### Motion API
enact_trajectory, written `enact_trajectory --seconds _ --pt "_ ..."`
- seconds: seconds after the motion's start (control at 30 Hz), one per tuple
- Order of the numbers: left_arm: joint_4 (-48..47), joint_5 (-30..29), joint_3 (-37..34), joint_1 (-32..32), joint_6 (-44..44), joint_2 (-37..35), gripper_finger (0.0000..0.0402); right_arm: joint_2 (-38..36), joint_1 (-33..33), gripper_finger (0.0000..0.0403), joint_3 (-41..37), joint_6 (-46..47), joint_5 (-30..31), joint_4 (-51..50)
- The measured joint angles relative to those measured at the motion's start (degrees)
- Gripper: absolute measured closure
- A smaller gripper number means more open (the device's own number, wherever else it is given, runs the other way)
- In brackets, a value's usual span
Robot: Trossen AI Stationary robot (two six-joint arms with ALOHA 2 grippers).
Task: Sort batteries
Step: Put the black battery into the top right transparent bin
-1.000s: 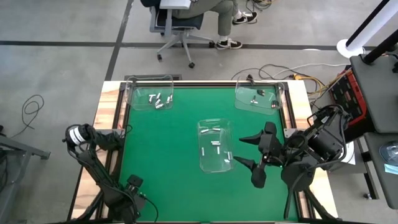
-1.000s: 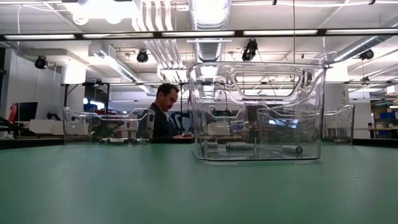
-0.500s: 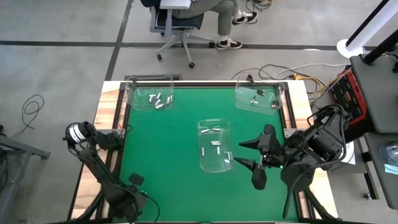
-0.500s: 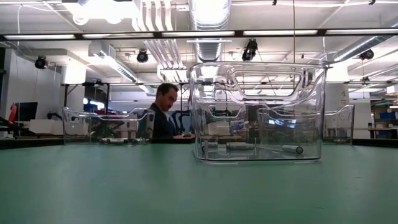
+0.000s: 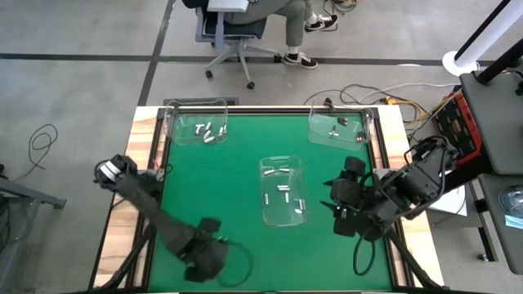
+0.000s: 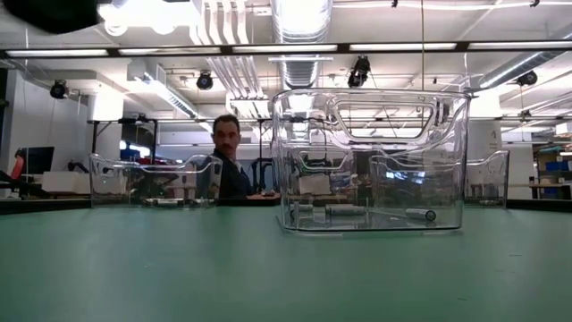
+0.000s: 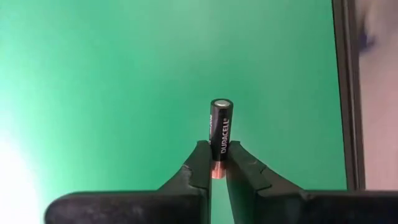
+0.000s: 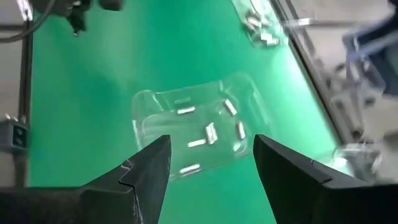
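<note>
You cannot read battery sizes in the centre bin [image 5: 282,190] from above; they are too small. The pinched battery [image 7: 220,137] has its lower end showing between the left hand's fingers [image 7: 200,167]. The person [image 5: 270,12] is cut off by the frame edge.

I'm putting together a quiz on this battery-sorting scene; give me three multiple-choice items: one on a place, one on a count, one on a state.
1. Where is the left hand?
A. over the table's near edge
B. inside the middle bin
C. over the far right bin

2. How many clear bins stand on the green mat?
A. one
B. three
C. five

3. What is the state of the right hand?
A. shut on a battery
B. open and empty
C. shut on a bin wall

Answers: 1 A, the high view shows it low over the near edge of the mat. 2 B, the far left bin, far right bin and middle bin. 3 B, its fingers stand apart with nothing between; the left hand grips the black battery.
</note>
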Motion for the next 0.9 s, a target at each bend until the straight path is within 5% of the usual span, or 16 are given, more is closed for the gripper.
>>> enact_trajectory --seconds 0.23,0.53,0.9 --pt "1.1 -4.7 11.7 18.4 9.2 0.8 0.0394 -9.5 -1.7 0.0184 -2.5 -14.3 -1.0 0.3" --pt "21.0 -5.8 19.5 39.8 17.7 0.8 0.0395 -28.4 -1.7 0.0184 -15.8 -9.9 6.6 2.5" --pt "48.9 5.5 20.3 54.7 18.5 0.8 0.0395 -40.8 -6.9 0.0184 -38.1 -26.7 12.9 39.4"
